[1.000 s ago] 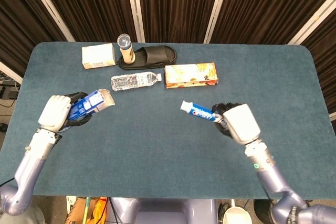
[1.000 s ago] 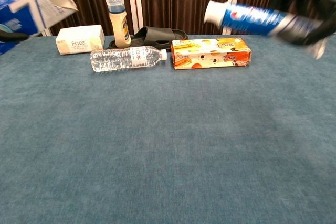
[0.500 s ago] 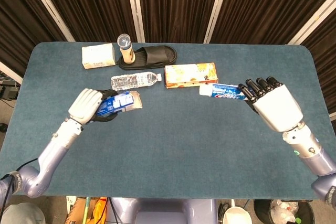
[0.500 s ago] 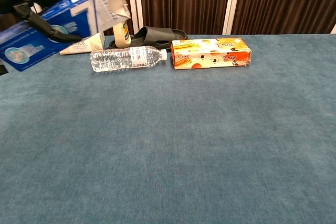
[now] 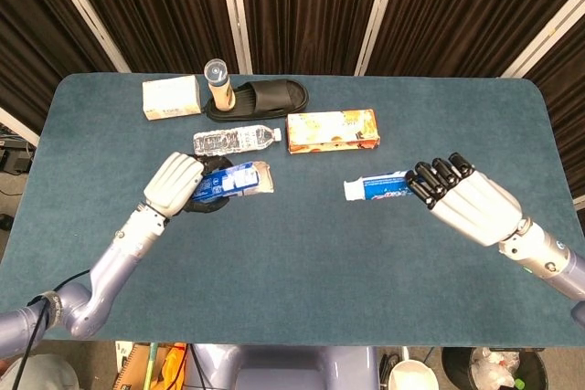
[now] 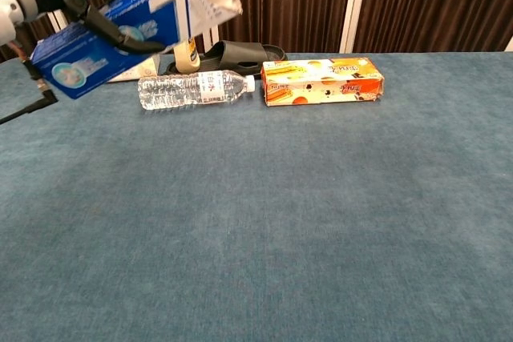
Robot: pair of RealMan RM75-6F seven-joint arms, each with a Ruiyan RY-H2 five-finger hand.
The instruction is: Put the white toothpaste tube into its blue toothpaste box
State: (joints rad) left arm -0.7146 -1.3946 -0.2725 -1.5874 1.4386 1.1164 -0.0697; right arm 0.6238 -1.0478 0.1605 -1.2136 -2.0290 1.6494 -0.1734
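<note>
1. Our left hand [image 5: 174,184] holds the blue toothpaste box [image 5: 226,182] above the table [image 5: 292,253], fingers wrapped around it, open flap toward centre; it has moved inward since a second ago.
2. Behind lie a water bottle [image 5: 234,141], black slipper [image 5: 265,96] and orange carton [image 5: 333,130].
3. Our right hand [image 5: 471,206] holds the white toothpaste tube [image 5: 377,189] at its fingertips, cap toward the box, now higher and well apart from it.
</note>
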